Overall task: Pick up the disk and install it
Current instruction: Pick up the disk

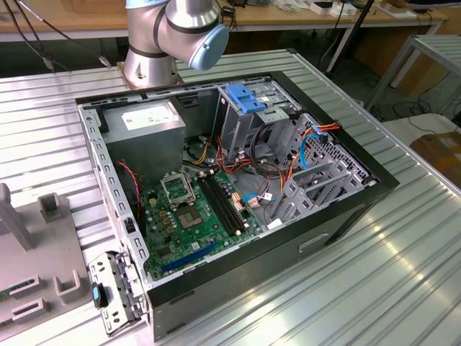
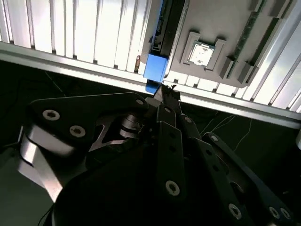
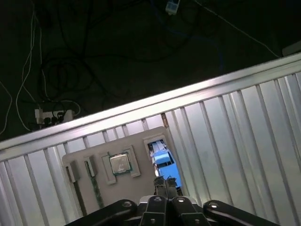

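End effector [image 3: 165, 184], closed on nothing, hangs by the disk [image 3: 167, 169]; exterior view shows the open case [image 1: 324, 234].

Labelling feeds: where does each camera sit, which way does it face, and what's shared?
Exterior view: off-arm, looking down into the open computer case; arm's base joints show.
First wrist view: on the arm, looking past the gripper at the disk in the grey tray.
Second wrist view: same aim, gripper linkage closer.
Both wrist views share disk, tray, gripper.
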